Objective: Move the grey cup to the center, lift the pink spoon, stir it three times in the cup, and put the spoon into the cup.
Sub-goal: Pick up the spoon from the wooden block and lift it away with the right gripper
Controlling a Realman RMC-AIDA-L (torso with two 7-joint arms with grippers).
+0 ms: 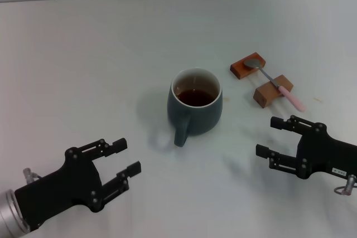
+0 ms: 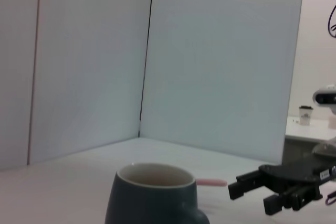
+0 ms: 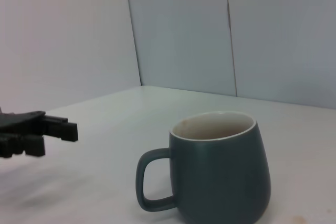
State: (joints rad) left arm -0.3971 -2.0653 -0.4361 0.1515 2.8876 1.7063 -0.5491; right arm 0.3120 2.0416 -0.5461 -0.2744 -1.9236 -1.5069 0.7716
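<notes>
head view: grey cup (image 1: 194,106) mid-table, dark liquid inside. pink spoon (image 1: 276,85) resting across two wooden blocks (image 1: 261,80), far right. left gripper (image 1: 126,157) and right gripper (image 1: 268,136) both spread, near side, holding nothing.

Both arms are just hanging low near the robot's side of the worktop (image 1: 83,54). The left gripper (image 1: 125,159) reaches in from the near left, fingers spread apart and holding nothing. The right gripper (image 1: 273,136) comes in from the near right, fingers also spread, nothing held.
</notes>
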